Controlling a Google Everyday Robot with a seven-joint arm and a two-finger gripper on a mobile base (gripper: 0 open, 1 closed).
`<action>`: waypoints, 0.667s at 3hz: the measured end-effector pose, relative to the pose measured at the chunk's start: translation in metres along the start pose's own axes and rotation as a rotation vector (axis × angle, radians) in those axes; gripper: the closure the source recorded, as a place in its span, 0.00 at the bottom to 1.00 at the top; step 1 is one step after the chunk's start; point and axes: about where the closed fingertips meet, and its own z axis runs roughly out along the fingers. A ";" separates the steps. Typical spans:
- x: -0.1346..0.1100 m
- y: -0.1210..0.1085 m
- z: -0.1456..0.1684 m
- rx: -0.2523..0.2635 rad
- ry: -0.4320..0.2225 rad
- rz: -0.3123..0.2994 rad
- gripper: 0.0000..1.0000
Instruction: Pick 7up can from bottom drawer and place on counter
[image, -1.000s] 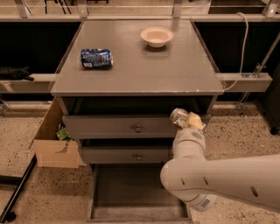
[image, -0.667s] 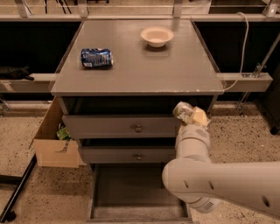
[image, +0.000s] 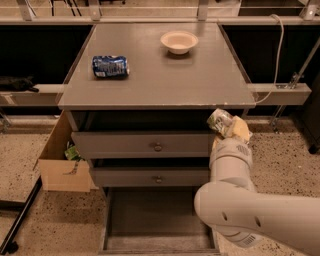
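Gripper (image: 227, 125) up by the right front of the counter (image: 160, 75), clamped on the can (image: 218, 120). Holds it high, likely to clear the pale edge and set it on the flat grey top. Small, round, green and white, shiny metal. Drawer (image: 150, 220) open below, flat grey floor.

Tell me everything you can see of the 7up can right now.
The 7up can is small, dented, green and white with a silvery end. It is tilted, gripped by the gripper, whose cream fingers press its right side. It sits just under the front edge of the counter near the right corner, well above the open bottom drawer. Nothing else appears to touch it.
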 end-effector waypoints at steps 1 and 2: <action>-0.005 -0.012 0.006 0.036 -0.003 -0.008 1.00; -0.025 -0.047 0.015 0.128 -0.029 -0.037 1.00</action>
